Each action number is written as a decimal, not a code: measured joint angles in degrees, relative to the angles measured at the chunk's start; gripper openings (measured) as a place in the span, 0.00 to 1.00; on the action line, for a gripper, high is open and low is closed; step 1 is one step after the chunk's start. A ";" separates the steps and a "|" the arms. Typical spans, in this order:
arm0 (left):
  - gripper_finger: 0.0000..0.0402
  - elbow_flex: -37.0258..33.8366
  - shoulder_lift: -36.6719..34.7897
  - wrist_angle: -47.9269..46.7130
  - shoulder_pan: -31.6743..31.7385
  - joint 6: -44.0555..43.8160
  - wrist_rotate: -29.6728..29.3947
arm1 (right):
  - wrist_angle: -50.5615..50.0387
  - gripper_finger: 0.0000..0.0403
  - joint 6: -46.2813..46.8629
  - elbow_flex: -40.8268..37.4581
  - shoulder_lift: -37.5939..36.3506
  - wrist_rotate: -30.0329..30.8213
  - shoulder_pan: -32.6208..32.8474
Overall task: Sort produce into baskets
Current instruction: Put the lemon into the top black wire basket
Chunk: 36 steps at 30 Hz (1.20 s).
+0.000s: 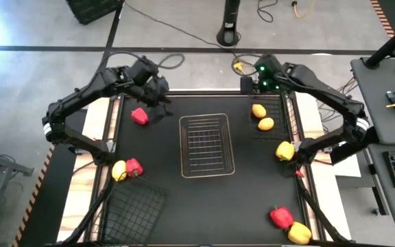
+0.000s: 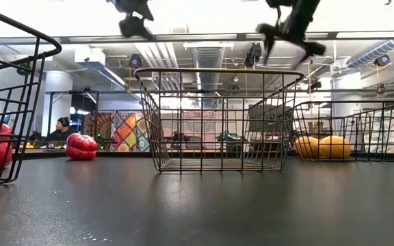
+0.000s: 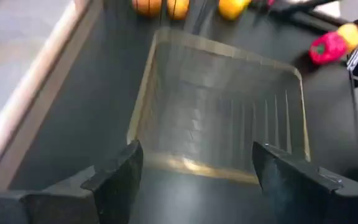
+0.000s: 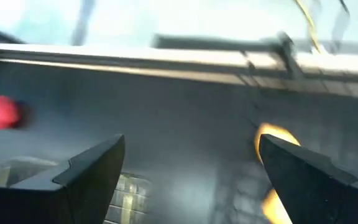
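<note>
My left gripper hangs open and empty above the table's far left, near a red pepper; its wrist view looks down on the pale wire basket. My right gripper hangs open and empty above the far right, over the far end of a black basket in which two lemons lie. The pale basket stands at the table's middle with nothing in it. In the low view both grippers are high above the table.
A second black basket stands at the near left; a yellow and a red pepper lie just beyond it. A yellow piece lies at the right edge. A red pepper and a yellow piece lie near right.
</note>
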 joint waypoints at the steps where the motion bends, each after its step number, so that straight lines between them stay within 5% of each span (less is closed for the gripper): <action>1: 0.71 -0.23 0.19 -2.31 0.00 -2.85 -0.02 | 1.20 0.90 -1.75 1.07 -0.26 0.31 0.82; 9: 0.71 -0.51 0.68 -27.61 -1.13 -17.02 -6.27 | 8.99 0.90 -12.24 5.58 -0.63 0.72 3.63; 11: 0.71 -1.90 0.32 -27.82 -2.49 -20.69 -6.94 | 10.00 0.90 -14.32 5.58 -0.58 0.74 4.09; 15: 0.71 -6.75 -0.59 -26.99 -5.13 -26.44 0.82 | 11.03 0.90 -17.79 5.43 -0.57 0.63 5.05; 21: 0.66 -18.89 -1.15 -27.95 -8.11 -31.91 -3.33 | 10.85 0.90 -21.17 5.39 -0.57 0.57 7.08; 27: 0.52 -31.73 -2.53 -28.02 -8.46 -32.43 2.42 | 8.68 0.90 -21.96 5.29 -0.57 0.59 7.97; 36: 0.15 -43.42 -0.42 -23.64 -8.44 -31.29 3.01 | 8.06 0.90 -21.43 5.25 -0.57 0.61 7.99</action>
